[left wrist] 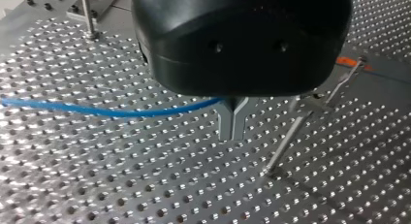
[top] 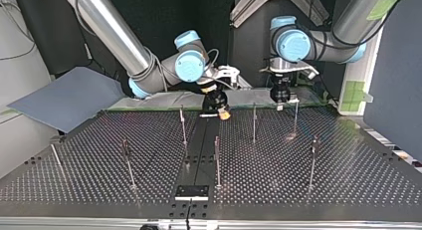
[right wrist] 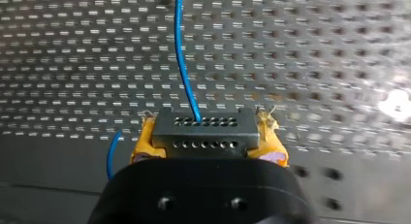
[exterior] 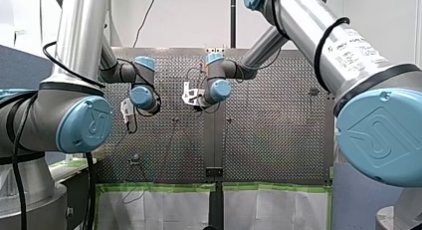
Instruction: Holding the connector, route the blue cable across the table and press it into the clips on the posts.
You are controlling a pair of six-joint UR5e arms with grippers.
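Observation:
The black connector point(right wrist: 203, 134), with its rows of small holes, sits between the yellow pads point(right wrist: 269, 136) of my right gripper point(right wrist: 206, 131), which is shut on it. The blue cable point(right wrist: 184, 64) leaves the connector and runs away over the perforated plate. In the top view my right gripper point(top: 221, 112) hangs low at the far middle of the table. My left gripper point(top: 281, 101) hangs to its right. In the left wrist view its metal fingers point(left wrist: 232, 136) are together, and the blue cable point(left wrist: 97, 110) runs in to their base.
Several thin posts stand on the perforated table point(top: 348, 180), among them one point(top: 182, 123) just in front of my right gripper, one point(top: 254, 121) between the grippers and one point(top: 296, 115) by my left gripper. A leaning post point(left wrist: 291, 136) stands close beside the left fingers.

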